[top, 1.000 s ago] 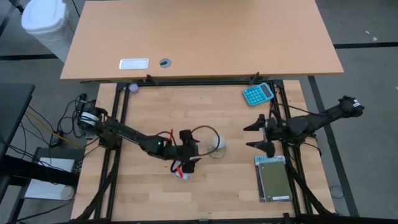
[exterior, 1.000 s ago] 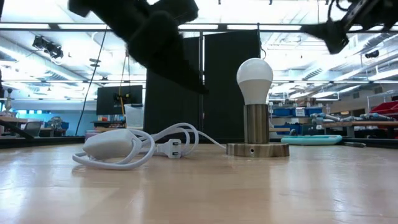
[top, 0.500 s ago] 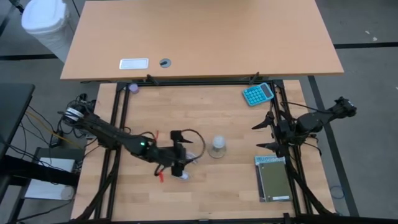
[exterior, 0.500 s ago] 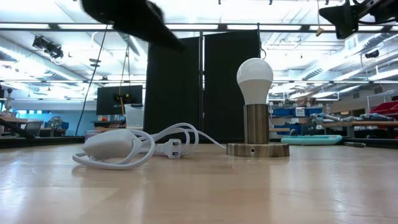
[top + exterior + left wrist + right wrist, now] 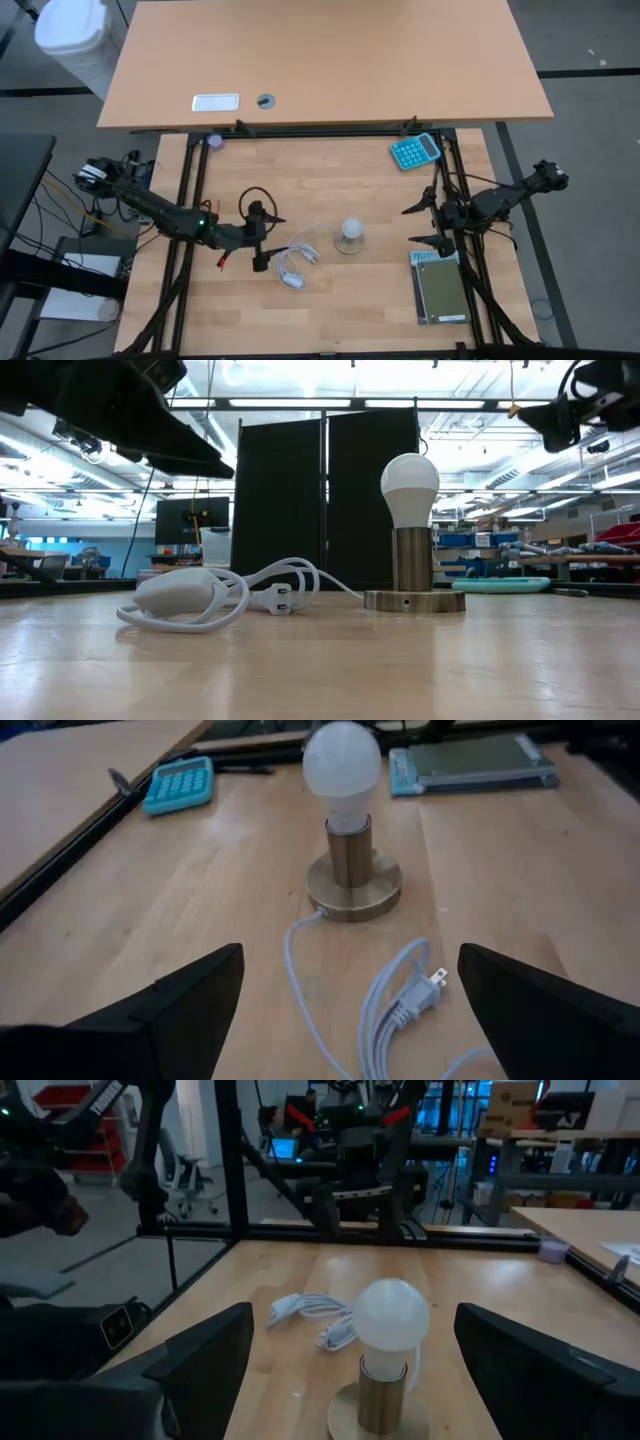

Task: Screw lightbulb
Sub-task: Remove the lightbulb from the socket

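Note:
The white lightbulb [image 5: 350,229] stands upright by its base in a brass socket tube on a round brass disc [image 5: 414,600] near the table's middle; it also shows in the left wrist view [image 5: 342,762] and the right wrist view [image 5: 394,1316]. My left gripper [image 5: 264,240] is open and empty, left of the bulb, over the coiled white cable [image 5: 297,262]. My right gripper [image 5: 418,226] is open and empty at the table's right side, facing the bulb.
The white cable with its plug [image 5: 425,992] lies between my left gripper and the socket. A teal calculator [image 5: 414,151] lies at the far right. A grey-green notebook [image 5: 440,288] lies at the near right. A second wooden table [image 5: 320,60] stands beyond the far edge.
My left gripper has drawn back from the bulb toward the table's left edge, past the cable, and stays open. My right gripper has drawn back a little toward the right edge. The bulb has stayed upright in the socket.

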Robot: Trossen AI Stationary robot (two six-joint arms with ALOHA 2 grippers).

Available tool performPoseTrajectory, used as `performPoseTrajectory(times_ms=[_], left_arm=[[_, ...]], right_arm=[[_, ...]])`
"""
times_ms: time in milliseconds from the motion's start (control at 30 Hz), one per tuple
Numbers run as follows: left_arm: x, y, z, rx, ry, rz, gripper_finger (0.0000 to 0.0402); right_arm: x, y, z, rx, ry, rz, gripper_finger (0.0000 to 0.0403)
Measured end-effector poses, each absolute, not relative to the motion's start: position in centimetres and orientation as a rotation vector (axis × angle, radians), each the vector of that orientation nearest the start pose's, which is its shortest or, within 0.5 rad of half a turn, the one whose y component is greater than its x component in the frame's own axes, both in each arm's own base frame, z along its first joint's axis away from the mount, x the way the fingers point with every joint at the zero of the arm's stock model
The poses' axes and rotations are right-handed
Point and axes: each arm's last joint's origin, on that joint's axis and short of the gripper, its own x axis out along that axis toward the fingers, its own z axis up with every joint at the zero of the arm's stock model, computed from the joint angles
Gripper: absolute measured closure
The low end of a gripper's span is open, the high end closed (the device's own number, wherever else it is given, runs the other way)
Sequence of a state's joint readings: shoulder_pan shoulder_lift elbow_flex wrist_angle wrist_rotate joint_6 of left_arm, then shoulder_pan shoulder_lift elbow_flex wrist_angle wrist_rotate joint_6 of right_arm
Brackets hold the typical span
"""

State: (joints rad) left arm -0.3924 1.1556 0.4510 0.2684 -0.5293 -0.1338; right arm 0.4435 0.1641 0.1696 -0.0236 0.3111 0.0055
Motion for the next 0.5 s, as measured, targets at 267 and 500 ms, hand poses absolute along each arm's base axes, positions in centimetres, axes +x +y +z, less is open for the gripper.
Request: performPoseTrajectory(times_ms=[267,500], left_arm=[[20.2,-6.8,19.1,0.032,0.366,0.162,0.0027],[21.2,-6.5,19.4,-0.008,0.304,0.185,0.0027]], right_arm=[[9.3,3.4,20.3,0.05,-0.042,0.132,0.0055],[9.5,3.5,21.5,0.099,-0.123,0.116,0.0055]])
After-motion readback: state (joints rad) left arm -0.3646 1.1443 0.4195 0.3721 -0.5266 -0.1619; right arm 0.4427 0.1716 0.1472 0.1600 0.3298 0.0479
